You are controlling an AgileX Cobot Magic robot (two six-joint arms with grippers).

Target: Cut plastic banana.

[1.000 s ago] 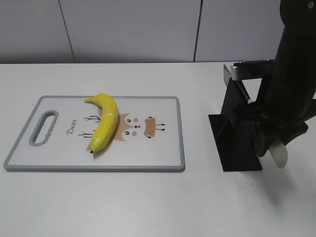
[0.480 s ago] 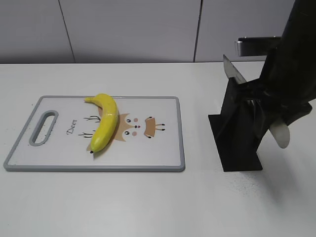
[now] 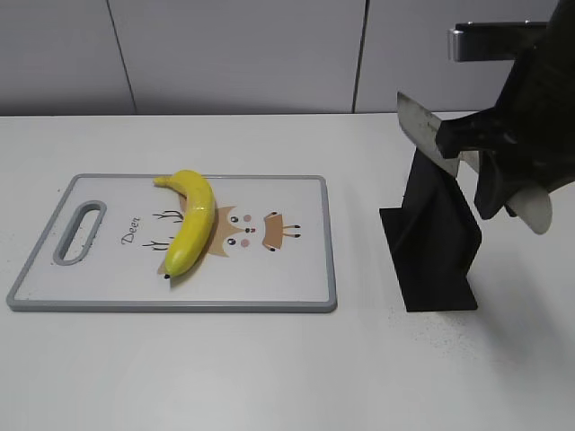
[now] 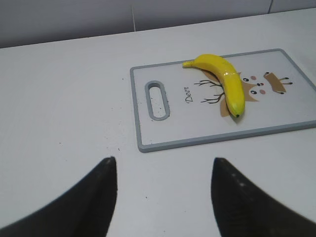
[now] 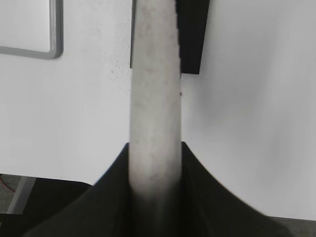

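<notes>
The plastic banana (image 3: 191, 220) is glossy yellow and lies across the middle of a white cutting board (image 3: 296, 278) with a grey rim and a deer print. It also shows in the left wrist view (image 4: 224, 81), on the board (image 4: 197, 128). My right gripper (image 3: 517, 144) is shut on the white handle (image 5: 154, 98) of a knife. The knife's blade (image 3: 420, 127) points up and left above the black knife stand (image 3: 436, 242). My left gripper (image 4: 163, 163) is open and empty above the bare table, short of the board's handle end.
The black knife stand (image 5: 192, 34) stands on the white table to the right of the board. A grey panelled wall (image 3: 225, 54) runs along the back of the table. The board's grey corner (image 5: 54, 49) shows in the right wrist view.
My right gripper has risen with the knife. The blade has come up out of the black stand and now sits above it. The banana and board have not moved.
</notes>
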